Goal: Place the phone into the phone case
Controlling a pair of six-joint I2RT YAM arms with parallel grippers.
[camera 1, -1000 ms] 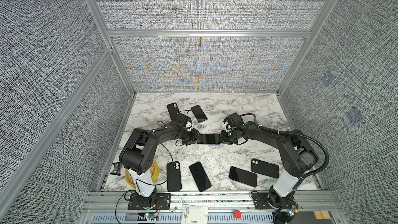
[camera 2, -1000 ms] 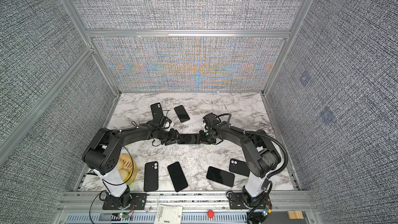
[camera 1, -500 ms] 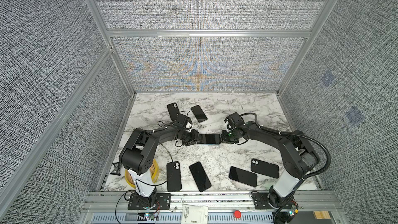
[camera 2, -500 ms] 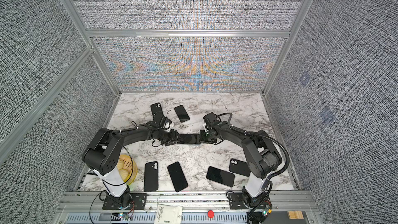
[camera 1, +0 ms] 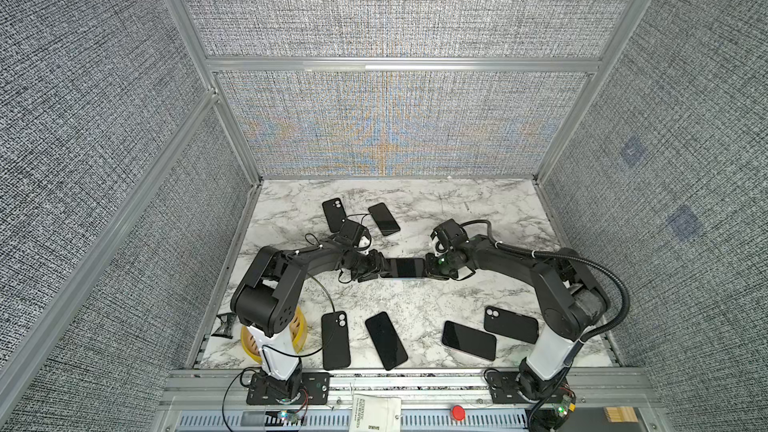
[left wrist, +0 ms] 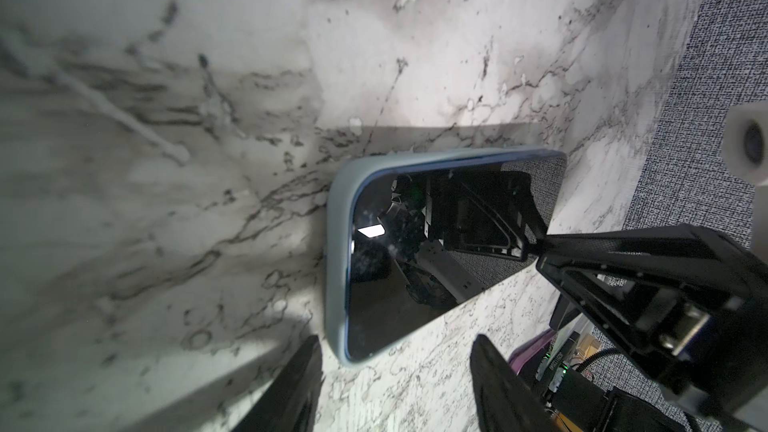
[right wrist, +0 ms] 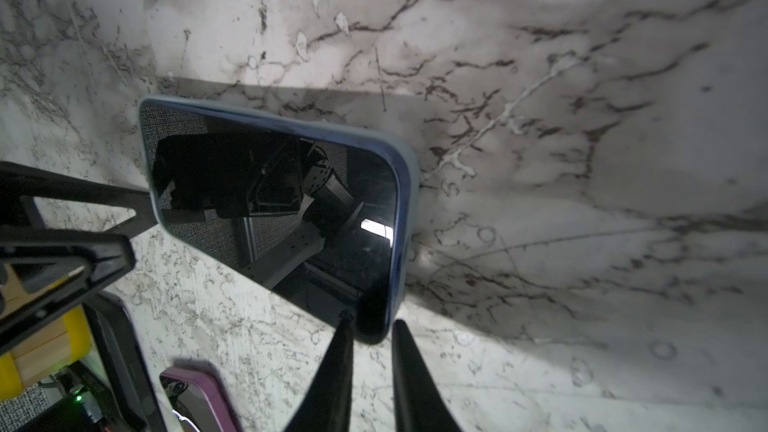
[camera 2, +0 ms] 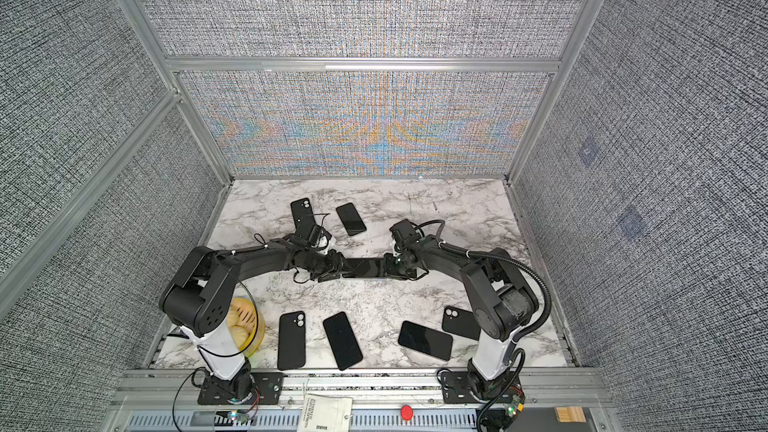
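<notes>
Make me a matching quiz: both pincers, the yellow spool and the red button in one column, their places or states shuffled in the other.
1 left pincer
2 right pincer
3 yellow round spool
4 red round button

A front edge, right of middle
B jaws apart at one end of the black phone in the pale blue case
C front-left corner
D closed on that phone's corner

Pairs: 1-B, 2-D, 3-C, 4-A
</notes>
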